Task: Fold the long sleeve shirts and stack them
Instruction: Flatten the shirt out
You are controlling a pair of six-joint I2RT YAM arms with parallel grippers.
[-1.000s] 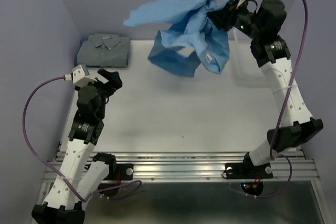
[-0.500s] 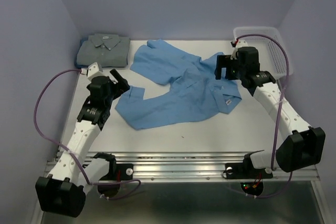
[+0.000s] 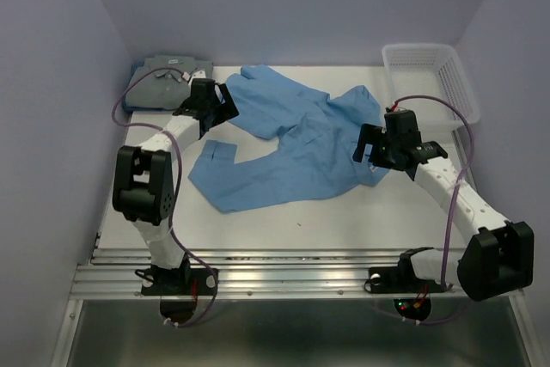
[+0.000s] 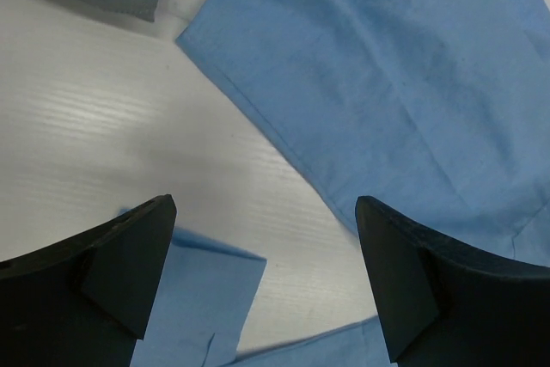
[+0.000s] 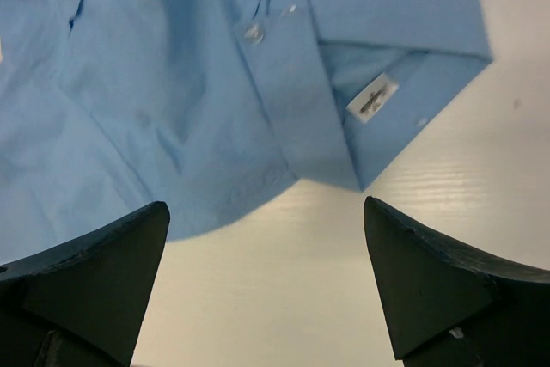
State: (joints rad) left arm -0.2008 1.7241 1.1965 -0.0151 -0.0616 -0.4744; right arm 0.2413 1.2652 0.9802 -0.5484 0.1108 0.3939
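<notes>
At least three shirts, and one is yet to be folded. Nearest the arm bases, a bare strip of table (image 3: pixel 258 229) lies in front of the sky-blue shirt (image 3: pixel 292 148). A second ago that shirt hung bunched in the air from the right gripper (image 3: pixel 371 150); now it sprawls on the table, rumpled, with its sleeves askew. At the shirt's right edge, by the collar and label, that gripper hovers with its jaws wide apart, having let go. Further back, the left gripper (image 3: pixel 216 102) has swung from the shirt's near-left side to its far-left corner, jaws spread and empty above the cloth edge. Just beyond that corner sits the grey-green shirt (image 3: pixel 155 83), already folded. Off the blue shirt's far-right side stands the white basket (image 3: pixel 447 66). The drop is done, so smoothing and folding the blue shirt likely come next, then stacking.
</notes>
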